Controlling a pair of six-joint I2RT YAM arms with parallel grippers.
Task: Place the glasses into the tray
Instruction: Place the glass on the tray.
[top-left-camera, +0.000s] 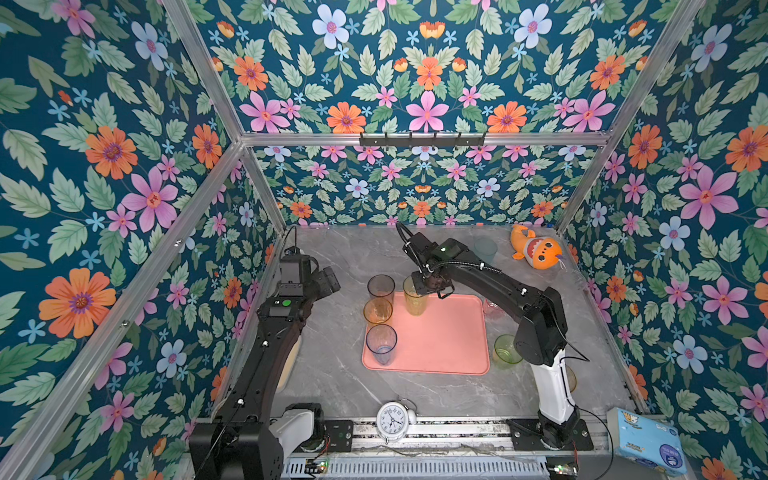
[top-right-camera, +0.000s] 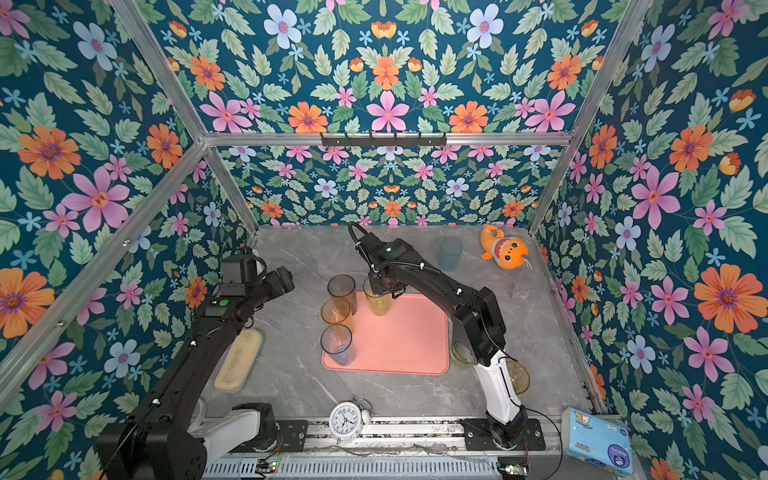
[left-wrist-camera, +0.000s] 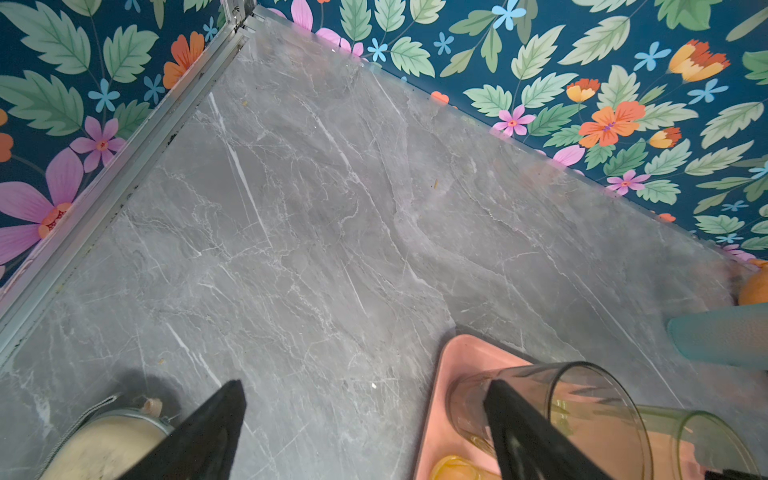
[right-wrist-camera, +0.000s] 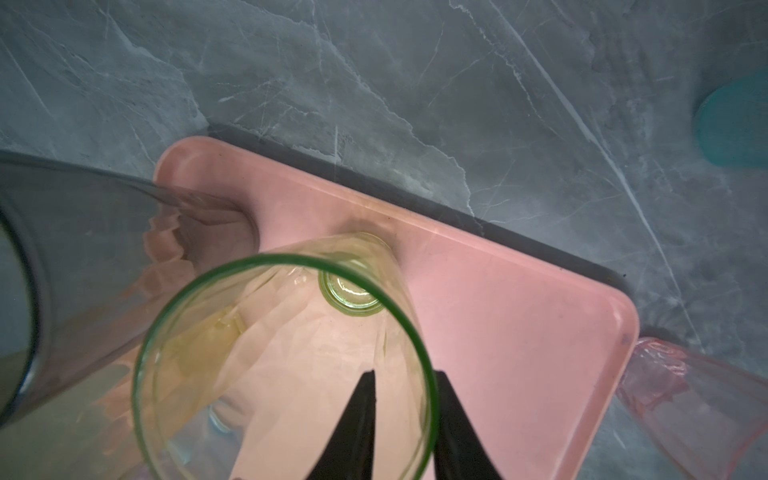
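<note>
The yellow-green glass (top-left-camera: 414, 301) sits on the tray (top-left-camera: 449, 345), upper edge; my right hand (right-wrist-camera: 405, 376) straddles its rim, slightly apart. Next, I'd lift straight out. Left hand (left-wrist-camera: 365, 382) wide, empty.

Tray (top-left-camera: 449, 332): smooth pink plastic, soft sheen. Glasses (top-left-camera: 381, 291): clear, tinted, glossy (glass or plastic, cannot tell). Table (top-left-camera: 332, 386): grey marble-look slab, smooth, faint gloss. Frame (top-left-camera: 291, 138): bare brushed metal. Toy (top-left-camera: 540, 249): orange plush cloth. Tissue pack (top-left-camera: 644, 444): shiny plastic wrap.
</note>
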